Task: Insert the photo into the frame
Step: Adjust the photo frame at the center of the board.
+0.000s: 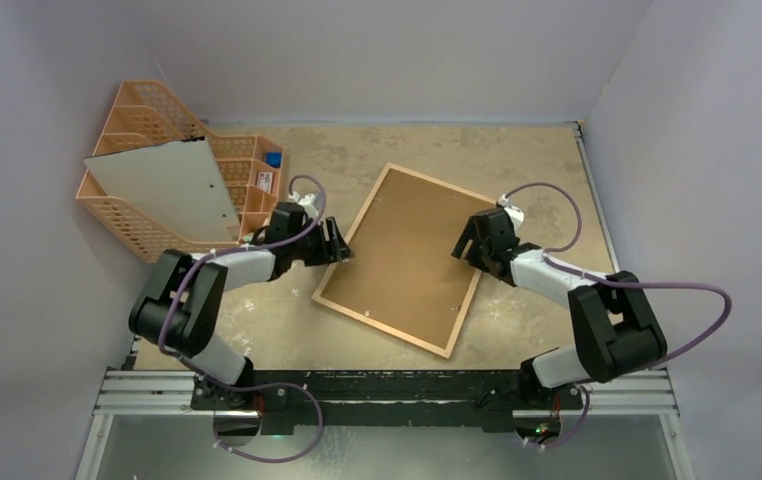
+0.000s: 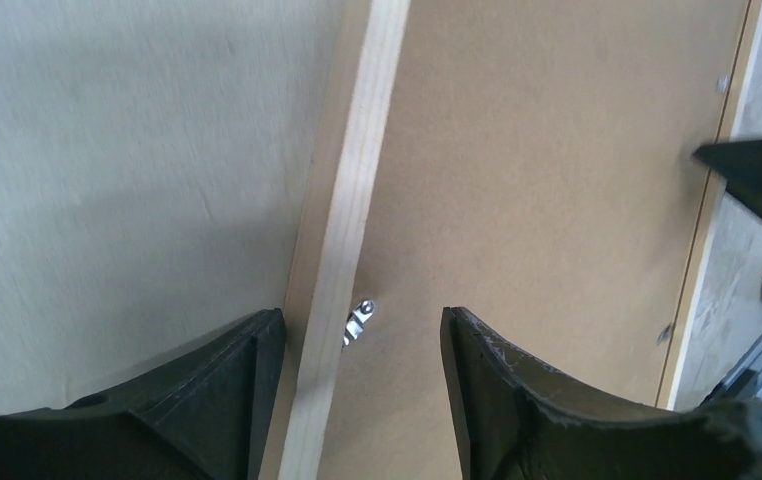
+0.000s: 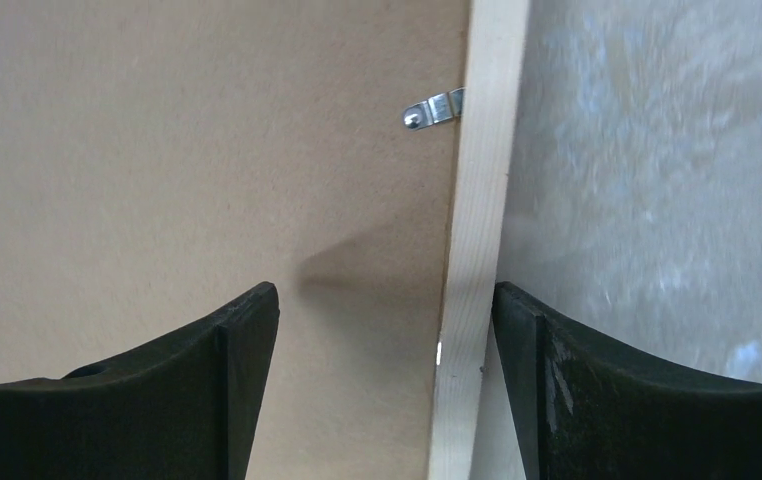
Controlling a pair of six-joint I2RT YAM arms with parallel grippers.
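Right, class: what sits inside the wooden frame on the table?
A brown backing panel fills the frame, with a metal clip at its edge. Anything under the panel is covered.

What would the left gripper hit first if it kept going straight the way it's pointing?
The left gripper would likely meet the wooden edge of the frame, lined up between its open fingers, though depth is unclear.
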